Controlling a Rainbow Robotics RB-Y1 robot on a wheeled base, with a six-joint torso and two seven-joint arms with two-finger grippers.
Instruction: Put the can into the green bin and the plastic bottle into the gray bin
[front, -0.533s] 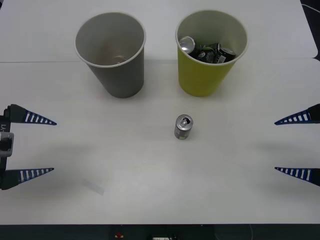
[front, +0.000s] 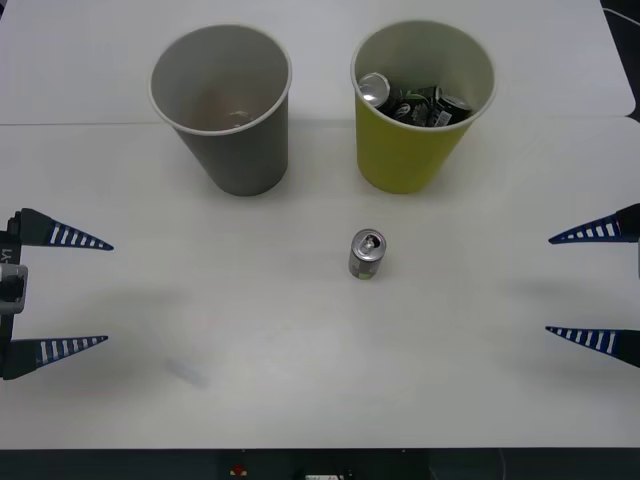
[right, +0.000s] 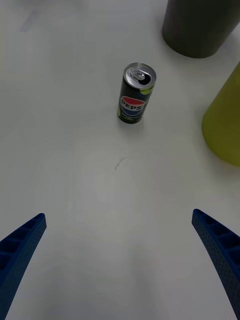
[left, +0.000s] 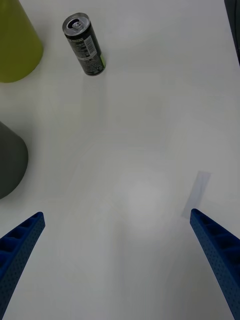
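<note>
a: right gripper (front: 595, 286) wide open, empty. can (front: 366, 254) upright, well ahead of it, in front of green bin (front: 415, 150).
b: go w/ jaws straddling mid-body, keep it upright. left gripper (front: 60, 291) open too, idle.

Robotics laboratory test bench. A plain white table (front: 300, 400) carries two oversized paper-cup bins, the gray bin (front: 225, 110) and the green bin (front: 420, 110), as staged props.
</note>
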